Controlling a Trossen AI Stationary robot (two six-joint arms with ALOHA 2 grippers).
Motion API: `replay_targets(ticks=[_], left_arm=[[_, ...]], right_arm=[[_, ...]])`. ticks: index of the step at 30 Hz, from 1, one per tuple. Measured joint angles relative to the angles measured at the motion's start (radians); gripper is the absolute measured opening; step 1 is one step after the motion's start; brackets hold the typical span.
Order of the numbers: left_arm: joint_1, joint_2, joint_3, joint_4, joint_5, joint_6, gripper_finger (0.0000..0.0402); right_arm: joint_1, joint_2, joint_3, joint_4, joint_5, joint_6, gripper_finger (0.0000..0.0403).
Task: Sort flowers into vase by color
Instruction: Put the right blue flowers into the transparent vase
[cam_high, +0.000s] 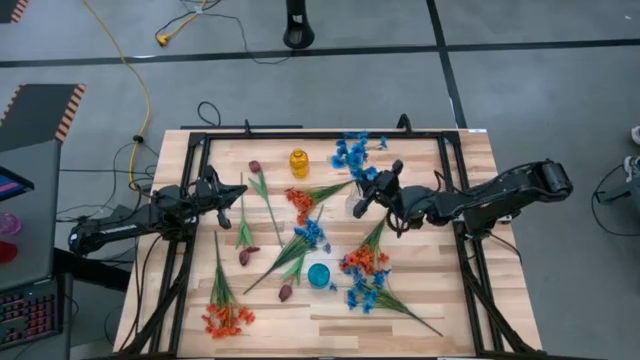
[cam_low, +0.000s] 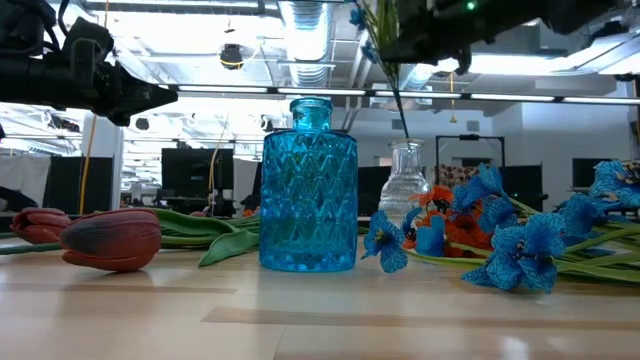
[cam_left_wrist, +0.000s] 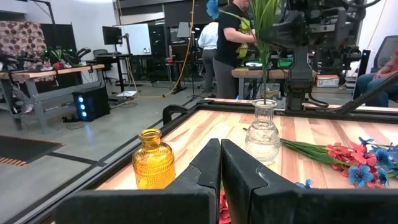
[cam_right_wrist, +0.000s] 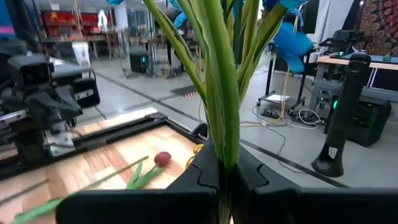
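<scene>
The right hand (cam_right_wrist: 225, 177) is clamping its dark fingers on the thin green stem of a blue flower spray (cam_high: 352, 152), holding it upright right of centre in the high view with the stem reaching into a clear ribbed glass vase (cam_low: 406, 180). The left hand (cam_left_wrist: 220, 168), pressed together on nothing, is hovering at centre left over the pale wooden desk (cam_high: 460, 300). Other flowers (cam_high: 225, 318) are lying scattered around a faceted blue glass vase (cam_low: 309, 188) and a rounded amber bottle (cam_left_wrist: 153, 163).

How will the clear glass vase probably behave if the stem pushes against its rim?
The clear vase is narrow-necked, taller than wide, and looks empty, so it may tip or slide. It appears to be glass, so likely fragile. The right gripper holds the blue flower upright above it.
</scene>
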Motion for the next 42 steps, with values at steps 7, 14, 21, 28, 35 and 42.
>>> replay_targets(ticks=[7,14,21,28,35,42], left_arm=[[0.000,0.000,0.000,0.000,0.000,0.000,0.0000],[0.000,0.000,0.000,0.000,0.000,0.000,0.0000],[0.000,0.000,0.000,0.000,0.000,0.000,0.0000],[0.000,0.000,0.000,0.000,0.000,0.000,0.0000],[0.000,0.000,0.000,0.000,0.000,0.000,0.0000],[0.000,0.000,0.000,0.000,0.000,0.000,0.0000]], right_arm=[[-0.012,0.040,-0.139,0.242,-0.032,0.010,0.0036],[-0.027,0.162,-0.198,0.432,-0.076,0.008,0.0036],[-0.026,0.251,-0.197,0.490,-0.077,0.005,0.0036],[-0.026,0.253,-0.197,0.491,-0.076,0.002,0.0048],[-0.026,0.253,-0.197,0.480,-0.075,-0.034,0.0055],[-0.023,0.253,-0.196,0.473,-0.075,-0.093,0.0056]])
